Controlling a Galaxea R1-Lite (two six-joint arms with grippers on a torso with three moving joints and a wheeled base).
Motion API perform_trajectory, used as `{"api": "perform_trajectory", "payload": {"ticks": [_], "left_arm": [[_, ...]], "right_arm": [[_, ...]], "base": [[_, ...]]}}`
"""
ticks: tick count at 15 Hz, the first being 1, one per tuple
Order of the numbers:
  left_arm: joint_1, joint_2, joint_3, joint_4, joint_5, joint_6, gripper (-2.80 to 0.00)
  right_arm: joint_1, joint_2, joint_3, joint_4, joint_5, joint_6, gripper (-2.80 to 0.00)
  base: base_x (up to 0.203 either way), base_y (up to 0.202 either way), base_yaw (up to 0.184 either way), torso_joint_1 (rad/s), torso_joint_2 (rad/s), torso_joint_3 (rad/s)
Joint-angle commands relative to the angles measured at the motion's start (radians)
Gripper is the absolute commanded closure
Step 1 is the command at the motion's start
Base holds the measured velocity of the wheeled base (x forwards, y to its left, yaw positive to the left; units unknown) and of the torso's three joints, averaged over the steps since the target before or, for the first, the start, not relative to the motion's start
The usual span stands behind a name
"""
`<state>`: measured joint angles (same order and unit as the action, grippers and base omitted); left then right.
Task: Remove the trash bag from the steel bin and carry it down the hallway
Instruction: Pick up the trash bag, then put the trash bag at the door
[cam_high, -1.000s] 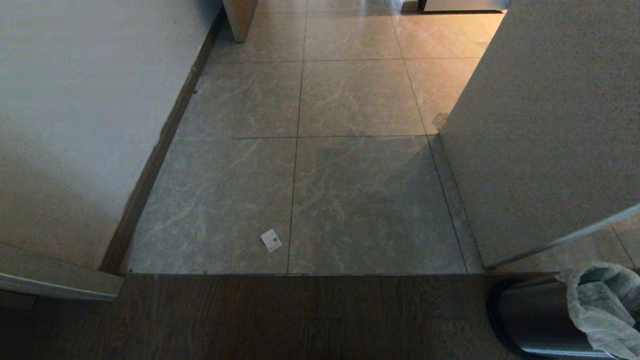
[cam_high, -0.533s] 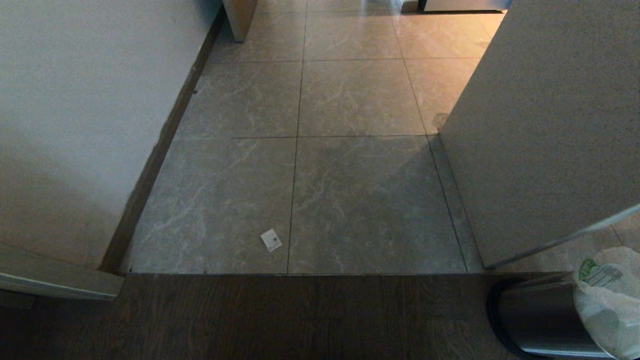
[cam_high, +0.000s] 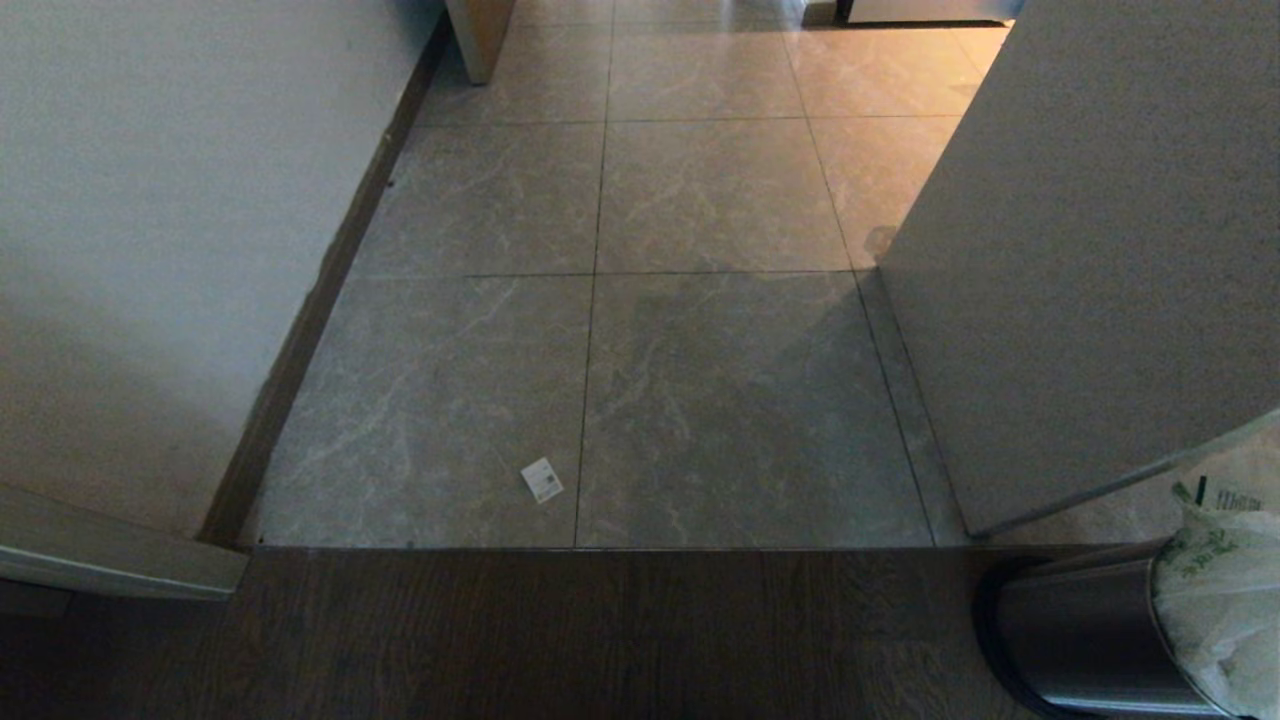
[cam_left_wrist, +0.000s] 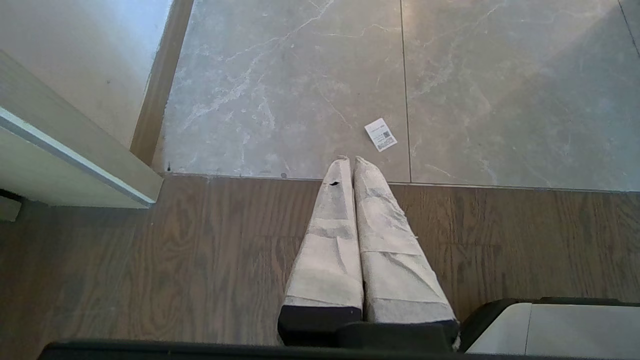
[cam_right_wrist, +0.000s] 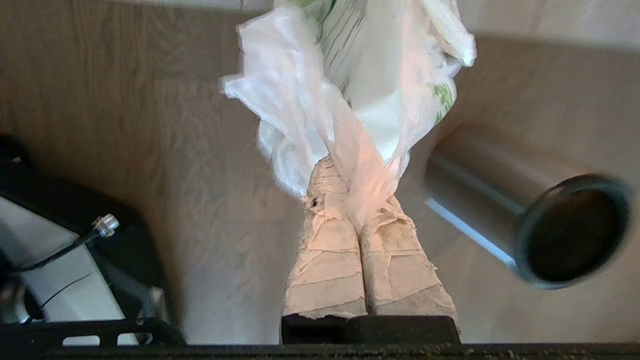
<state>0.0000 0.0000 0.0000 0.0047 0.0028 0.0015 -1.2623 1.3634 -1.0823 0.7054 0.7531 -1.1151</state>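
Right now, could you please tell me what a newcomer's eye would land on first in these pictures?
Most striking is the thin crinkly white plastic bag with green printing, pinched in the right gripper, whose jaws are shut on it, hanging clear of the round brushed-steel bin with a black rim on the dark wood floor. Next comes a small white paper label lying on the marble-look tiles ahead.

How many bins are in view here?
1: the steel bin stands on the wood floor at the head view's lower right, the trash bag beside it. Others could stand outside the frame.
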Motion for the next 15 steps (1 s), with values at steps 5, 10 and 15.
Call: {"api": "perform_trajectory", "payload": {"ticks": [5, 10, 15], "left_arm": [[0.0, 0.0, 0.0, 0.0, 0.0, 0.0, 0.0], [0.0, 0.0, 0.0, 0.0, 0.0, 0.0, 0.0], [0.0, 0.0, 0.0, 0.0, 0.0, 0.0, 0.0]], "right_arm": [[0.003, -0.203, -0.083, 0.132, 0.102, -0.029, 0.0], [0.202, -0.287, -0.095, 0.206, 0.148, 0.03, 0.0], [0.674, -0.331, 0.015, -0.029, 0.035, 0.449, 0.0]], "base": [[0.0, 0.0, 0.0, 0.0, 0.0, 0.0], [0.0, 0.0, 0.0, 0.0, 0.0, 0.0], [0.0, 0.0, 0.0, 0.0, 0.0, 0.0]]}}
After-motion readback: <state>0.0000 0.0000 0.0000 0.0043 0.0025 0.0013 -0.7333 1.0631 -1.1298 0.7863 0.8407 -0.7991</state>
